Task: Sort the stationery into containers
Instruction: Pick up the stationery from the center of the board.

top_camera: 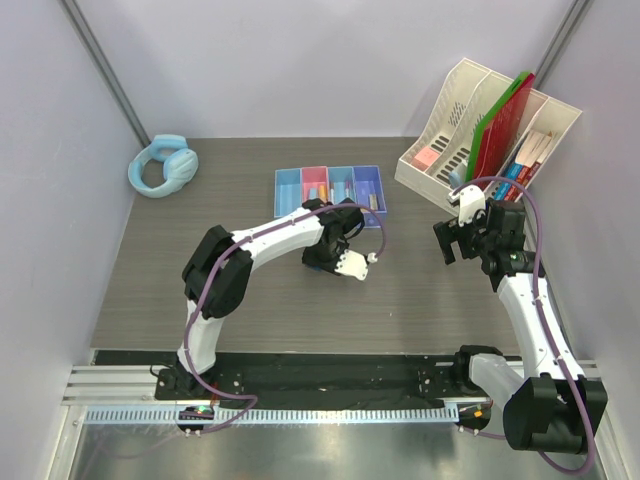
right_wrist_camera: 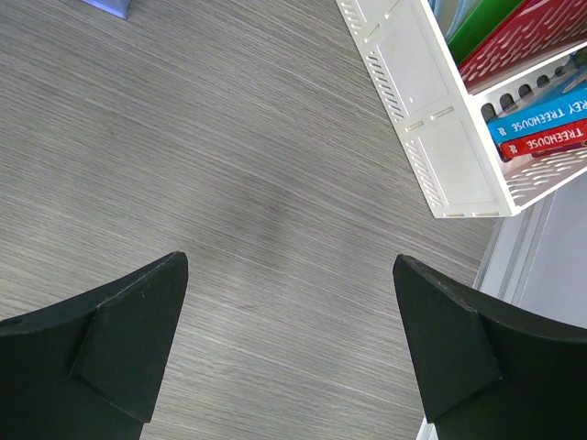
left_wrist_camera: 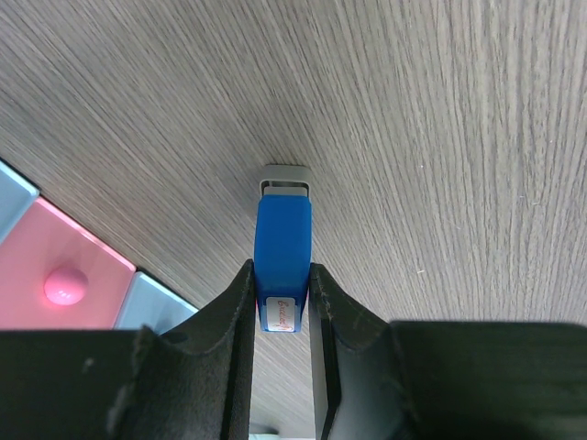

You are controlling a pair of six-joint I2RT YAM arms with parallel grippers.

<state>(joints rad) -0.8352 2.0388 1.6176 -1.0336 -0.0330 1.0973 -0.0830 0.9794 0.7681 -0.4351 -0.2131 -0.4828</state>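
My left gripper [left_wrist_camera: 282,280] is shut on a blue block [left_wrist_camera: 282,243] with a grey metal end [left_wrist_camera: 284,179] that points down at the wooden table. From above, the left gripper [top_camera: 322,254] sits just in front of the containers [top_camera: 330,190], a row of blue, pink, blue and purple bins with small items inside. The pink bin [left_wrist_camera: 37,247] shows at the left of the left wrist view, with a pink rounded piece [left_wrist_camera: 66,284] in it. My right gripper [top_camera: 455,240] [right_wrist_camera: 289,270] stands open over bare table, nothing between its fingers.
A cream slotted file organiser [top_camera: 490,130] [right_wrist_camera: 431,119] with red and green folders and books stands at the back right, close to the right arm. Light blue headphones [top_camera: 163,165] lie at the back left. Walls close in the table on both sides.
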